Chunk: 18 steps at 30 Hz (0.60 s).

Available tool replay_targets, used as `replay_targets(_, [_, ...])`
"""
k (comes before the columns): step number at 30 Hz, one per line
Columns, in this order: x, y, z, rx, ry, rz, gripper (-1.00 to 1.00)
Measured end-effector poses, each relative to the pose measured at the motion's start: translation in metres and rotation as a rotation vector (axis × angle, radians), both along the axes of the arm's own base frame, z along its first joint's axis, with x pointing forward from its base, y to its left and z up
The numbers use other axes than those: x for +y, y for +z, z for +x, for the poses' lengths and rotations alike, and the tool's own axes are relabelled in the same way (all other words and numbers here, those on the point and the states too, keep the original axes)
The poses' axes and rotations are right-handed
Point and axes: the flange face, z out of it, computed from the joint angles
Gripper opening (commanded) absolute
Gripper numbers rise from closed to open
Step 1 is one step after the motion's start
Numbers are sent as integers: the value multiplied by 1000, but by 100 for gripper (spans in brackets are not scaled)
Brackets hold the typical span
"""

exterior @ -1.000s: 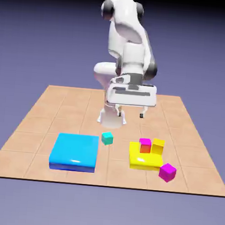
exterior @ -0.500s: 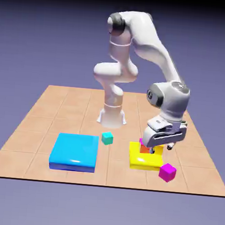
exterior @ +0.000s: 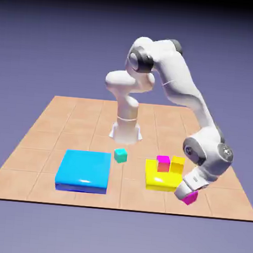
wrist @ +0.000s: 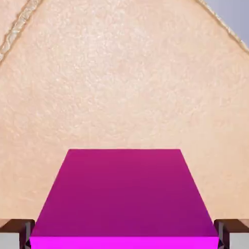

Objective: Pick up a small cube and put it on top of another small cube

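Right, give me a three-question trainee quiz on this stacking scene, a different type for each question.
1. True or false: the gripper has come down at the magenta cube that lies on the table, apart from the yellow slab.
2. Multiple choice: in the hand view, what fills the space between the fingertips?
A. the teal cube
B. the magenta cube
C. the blue slab
3. Fill in: two small cubes sit on the yellow slab: magenta and ____.

Key
1. True
2. B
3. yellow
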Motion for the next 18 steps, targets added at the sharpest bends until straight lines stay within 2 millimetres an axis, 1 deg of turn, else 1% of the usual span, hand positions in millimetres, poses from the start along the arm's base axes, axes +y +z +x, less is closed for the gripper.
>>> replay_targets(2, [7, 41, 8, 0, 0, 1, -100])
replay_targets(3, [4, 53, 5, 1, -6, 0, -100])
replay_targets(5, [-8, 70, -5, 1, -25, -3, -100])
replay_targets(12, [-53, 121, -49, 1, -102, -8, -100])
replay_targets(18, [-94, 152, -94, 1, -183, -3, -100])
